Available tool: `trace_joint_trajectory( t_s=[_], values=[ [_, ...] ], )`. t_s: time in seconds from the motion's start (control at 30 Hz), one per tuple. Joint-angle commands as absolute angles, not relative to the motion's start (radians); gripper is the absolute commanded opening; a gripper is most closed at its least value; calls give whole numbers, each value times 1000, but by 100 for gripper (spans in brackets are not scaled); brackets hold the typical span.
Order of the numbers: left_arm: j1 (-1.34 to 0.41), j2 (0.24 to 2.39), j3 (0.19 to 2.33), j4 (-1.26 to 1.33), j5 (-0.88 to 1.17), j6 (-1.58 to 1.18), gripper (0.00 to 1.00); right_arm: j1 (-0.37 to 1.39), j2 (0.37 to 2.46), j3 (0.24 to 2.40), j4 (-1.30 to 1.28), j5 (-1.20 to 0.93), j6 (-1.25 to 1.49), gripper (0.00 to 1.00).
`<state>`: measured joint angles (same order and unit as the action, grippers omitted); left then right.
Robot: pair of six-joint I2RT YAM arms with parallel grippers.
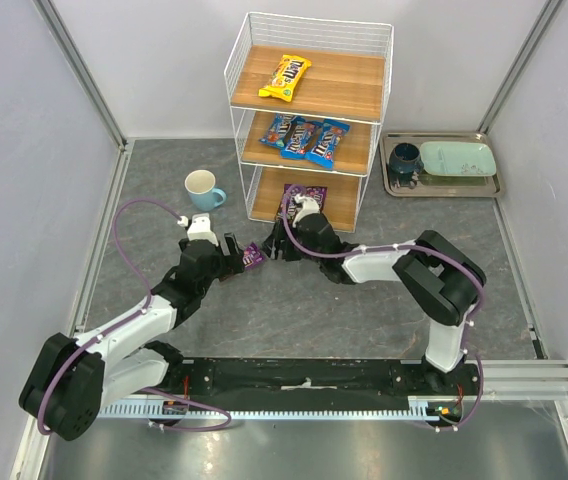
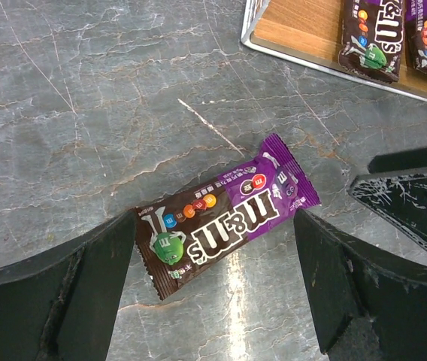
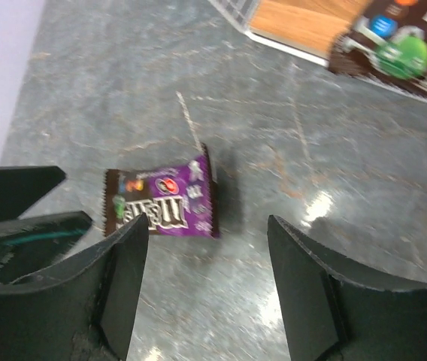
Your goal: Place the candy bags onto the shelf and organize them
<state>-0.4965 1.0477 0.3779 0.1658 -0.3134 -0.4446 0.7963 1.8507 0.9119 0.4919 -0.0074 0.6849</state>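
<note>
A dark purple candy bag [image 2: 225,214] lies flat on the grey table, between the spread fingers of my open left gripper [image 2: 215,229]; its brown end is close to the left finger. The same bag [image 3: 161,201] lies just ahead and left of my open right gripper [image 3: 207,229], which holds nothing. From above, the bag [image 1: 254,255] sits between the left gripper [image 1: 236,250] and the right gripper [image 1: 279,245], in front of the shelf [image 1: 239,90]. The shelf holds a yellow bag [image 1: 284,77] on top, blue bags [image 1: 306,137] in the middle and purple bags [image 1: 307,193] at the bottom.
A light blue cup [image 1: 203,188] stands left of the shelf. A metal tray [image 1: 484,190] at the right carries a dark cup [image 1: 404,160] and a pale green plate [image 1: 456,158]. Walls close in both sides.
</note>
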Motion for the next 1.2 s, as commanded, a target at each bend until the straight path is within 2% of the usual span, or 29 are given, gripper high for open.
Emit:
trace_joint_trajectory(
  t_s=[0.0,0.53,0.57,0.6,0.67,0.73,0.83,0.87,0.9,1.0,1.1,1.17],
  values=[
    [-488,1034,373,204,-330,-463,92,793,1899,989,595,-106,692,70],
    [-486,1048,376,206,-319,-463,92,792,2057,1111,509,-152,670,57],
    [-486,1048,374,207,-321,-462,92,792,2063,1114,500,-150,667,55],
    [-486,1048,374,207,-321,-462,92,792,2065,1115,499,-150,667,46],
    [-486,1048,374,207,-321,-462,92,792,2069,1115,499,-152,667,36],
    [-486,1052,376,209,-318,-462,92,788,2071,1112,503,-160,670,31],
    [-486,1054,376,209,-318,-460,92,787,2063,1098,515,-170,683,15],
    [-486,1054,376,209,-318,-460,92,784,2057,1091,520,-173,684,5],
    [-488,1051,376,209,-318,-460,92,784,2048,1080,526,-173,689,2],
    [-486,1051,376,207,-318,-460,92,784,1974,1008,537,-121,722,0],
    [-486,1052,376,209,-318,-462,92,799,1853,846,563,-8,791,0],
    [-486,1051,376,207,-316,-462,92,845,1745,777,563,143,834,0]
  ],
)
